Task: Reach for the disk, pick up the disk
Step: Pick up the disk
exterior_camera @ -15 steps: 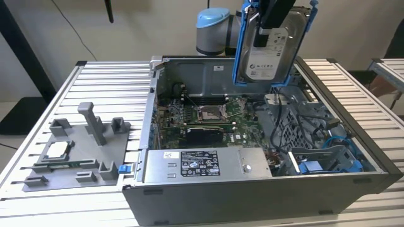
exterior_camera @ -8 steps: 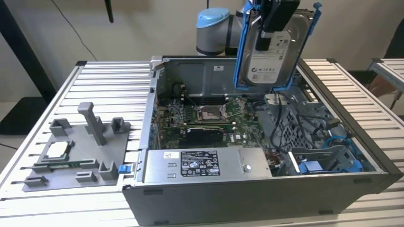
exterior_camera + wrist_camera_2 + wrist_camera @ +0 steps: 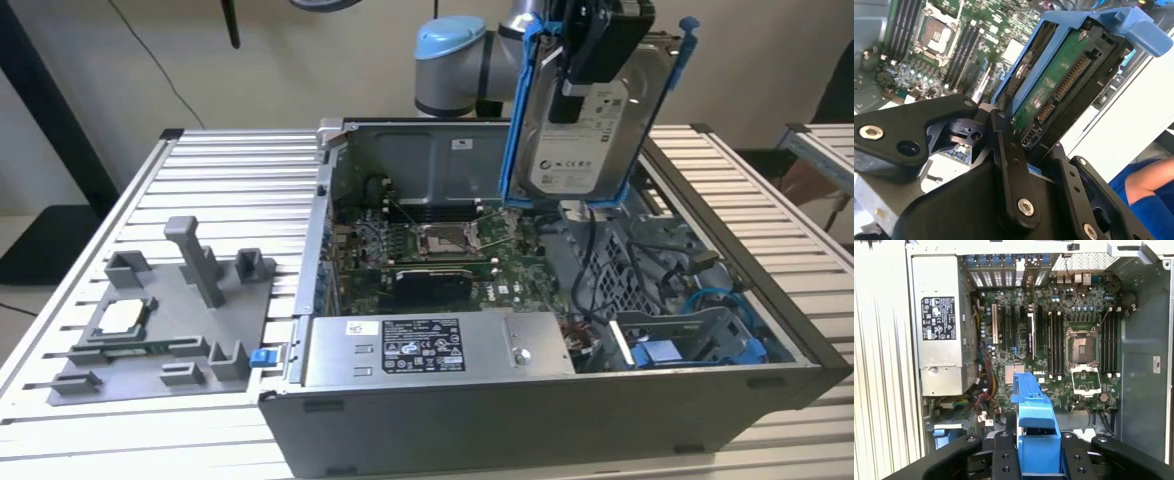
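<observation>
The disk [image 3: 587,130] hangs upright in the air above the open computer case [image 3: 534,420], its silver face and white label toward the camera, with the blue bracket along both long sides. My gripper [image 3: 603,45] is shut on its upper end. In the second wrist view the disk [image 3: 1059,85] shows its green board and connector edge between the black fingers [image 3: 1006,150]. The first wrist view looks down on the blue bracket end of the disk [image 3: 1035,422] clamped in the gripper [image 3: 1036,452], high over the motherboard [image 3: 1054,340].
The case holds a power supply [image 3: 427,345], cables and a smaller blue bracket [image 3: 667,352] at the exterior view's right. A grey fixture plate [image 3: 160,320] with a square silver chip [image 3: 118,316] lies on the slatted table [image 3: 227,180]. A person's arm in blue [image 3: 1149,185] is nearby.
</observation>
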`<state>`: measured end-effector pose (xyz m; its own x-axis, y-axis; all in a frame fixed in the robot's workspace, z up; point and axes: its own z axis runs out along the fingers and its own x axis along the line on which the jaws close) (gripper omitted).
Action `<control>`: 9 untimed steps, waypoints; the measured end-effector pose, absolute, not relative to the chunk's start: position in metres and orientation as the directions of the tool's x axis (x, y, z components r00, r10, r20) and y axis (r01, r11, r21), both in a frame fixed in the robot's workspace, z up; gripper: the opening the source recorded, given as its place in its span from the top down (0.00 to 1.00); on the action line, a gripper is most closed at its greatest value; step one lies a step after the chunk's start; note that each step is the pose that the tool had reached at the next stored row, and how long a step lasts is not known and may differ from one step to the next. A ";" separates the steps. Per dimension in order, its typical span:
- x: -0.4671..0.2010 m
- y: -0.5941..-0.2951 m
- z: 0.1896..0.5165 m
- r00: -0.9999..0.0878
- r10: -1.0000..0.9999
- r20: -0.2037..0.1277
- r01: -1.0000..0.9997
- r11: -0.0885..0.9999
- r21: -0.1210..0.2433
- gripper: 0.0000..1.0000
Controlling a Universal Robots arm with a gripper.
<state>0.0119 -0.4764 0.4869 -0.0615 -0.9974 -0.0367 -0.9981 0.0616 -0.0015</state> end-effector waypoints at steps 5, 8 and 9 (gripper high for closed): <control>0.012 -0.493 0.486 -0.066 -0.997 -0.037 -0.998 0.066 -0.001 1.00; 0.012 -0.501 0.486 -0.070 -0.997 -0.037 -0.998 0.070 -0.001 1.00; 0.012 -0.503 0.485 -0.071 -0.997 -0.037 -0.997 0.071 -0.001 1.00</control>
<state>0.0118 -0.5032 0.4854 -0.0707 -0.9968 -0.0366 -0.9975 0.0708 -0.0014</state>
